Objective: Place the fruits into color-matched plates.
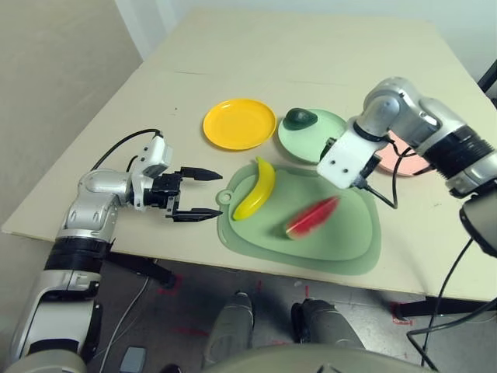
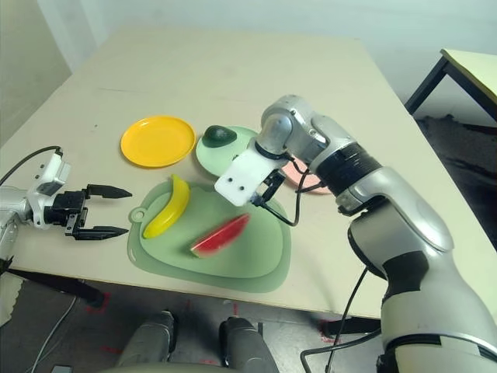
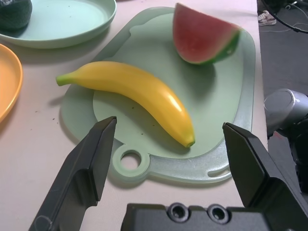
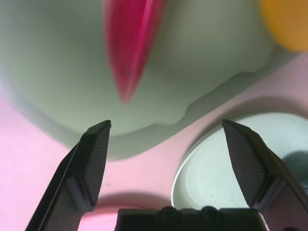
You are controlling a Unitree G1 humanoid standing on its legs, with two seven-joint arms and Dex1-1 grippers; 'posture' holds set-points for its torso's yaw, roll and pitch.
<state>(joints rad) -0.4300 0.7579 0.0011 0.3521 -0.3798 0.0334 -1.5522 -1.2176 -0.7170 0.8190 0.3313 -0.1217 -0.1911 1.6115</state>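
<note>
Left gripper [image 1: 203, 193] wide at mat [image 1: 349, 252] edge, right gripper [image 4: 166, 144] wide above watermelon [image 1: 312, 217]

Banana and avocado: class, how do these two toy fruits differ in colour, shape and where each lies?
The banana is yellow, long and curved; the avocado is dark green, small and rounded. The banana lies on the green cutting mat, in no plate; the avocado sits in the mint green plate. Neither is held by a gripper.

Silver arms, black-fingered left hand [image 1: 203, 193]
</note>
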